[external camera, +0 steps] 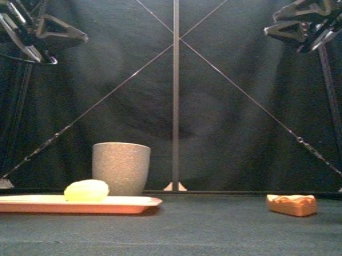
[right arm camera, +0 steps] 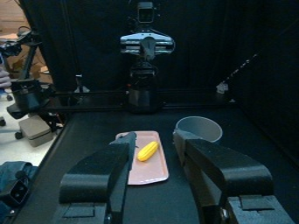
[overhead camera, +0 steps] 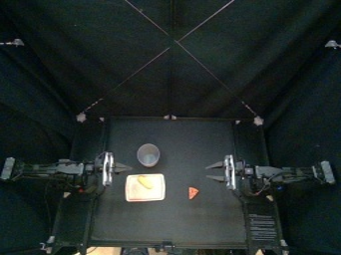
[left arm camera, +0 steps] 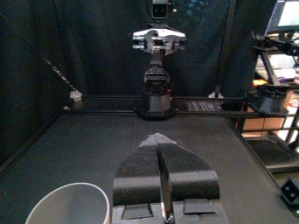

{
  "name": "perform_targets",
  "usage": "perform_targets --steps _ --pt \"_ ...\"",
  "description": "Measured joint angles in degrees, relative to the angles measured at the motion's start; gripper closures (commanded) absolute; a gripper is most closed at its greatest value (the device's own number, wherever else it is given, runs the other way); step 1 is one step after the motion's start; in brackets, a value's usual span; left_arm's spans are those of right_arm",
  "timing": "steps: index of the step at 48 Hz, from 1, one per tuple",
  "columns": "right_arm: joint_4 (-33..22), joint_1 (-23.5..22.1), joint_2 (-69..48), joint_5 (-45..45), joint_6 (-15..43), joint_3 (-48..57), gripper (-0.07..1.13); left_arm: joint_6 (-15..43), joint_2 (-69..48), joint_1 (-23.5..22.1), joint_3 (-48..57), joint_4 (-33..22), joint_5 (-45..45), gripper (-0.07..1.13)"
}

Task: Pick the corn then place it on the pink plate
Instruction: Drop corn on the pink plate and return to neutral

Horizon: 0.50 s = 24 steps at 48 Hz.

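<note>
- The left gripper (left arm camera: pixel 160 140) has its two jaws pressed flat together, with nothing between them. It hangs over the table's left edge and points across toward the right side.
- The right gripper (right arm camera: pixel 156 145) has its jaws spread wide and holds nothing. It hangs over the table's right edge, facing the left gripper across the table (overhead camera: pixel 186 139).
- Both grippers are raised clear of the tabletop and are well apart from every toy. In the front view only parts of the arms show, high in the two upper corners.
- The corn (external camera: pixel 87 190), a pale yellow cob, lies on its side on the pink tray (external camera: pixel 34 205), near the tray's middle. Neither gripper touches it.
- In the right wrist view the corn and the tray show through the gap between the spread jaws, well beyond their tips.
- The pink tray lies flat at the table's front left, nearer the left gripper than the right.
- A grey speckled cup (external camera: pixel 120 167) stands upright just behind the tray. Its rim also shows at the lower corner of the left wrist view, beside the closed jaws.
- An orange toy (external camera: pixel 293 204) rests on the table toward the front right, well apart from the tray and nearer the right gripper.
</note>
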Motion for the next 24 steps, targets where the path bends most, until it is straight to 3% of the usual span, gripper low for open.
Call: perform_targets --steps 24 --pt "-0.6 -0.9 -0.4 -0.2 -0.1 1.6 0.26 0.0 -0.1 0.8 0.0 -0.1 0.1 1.09"
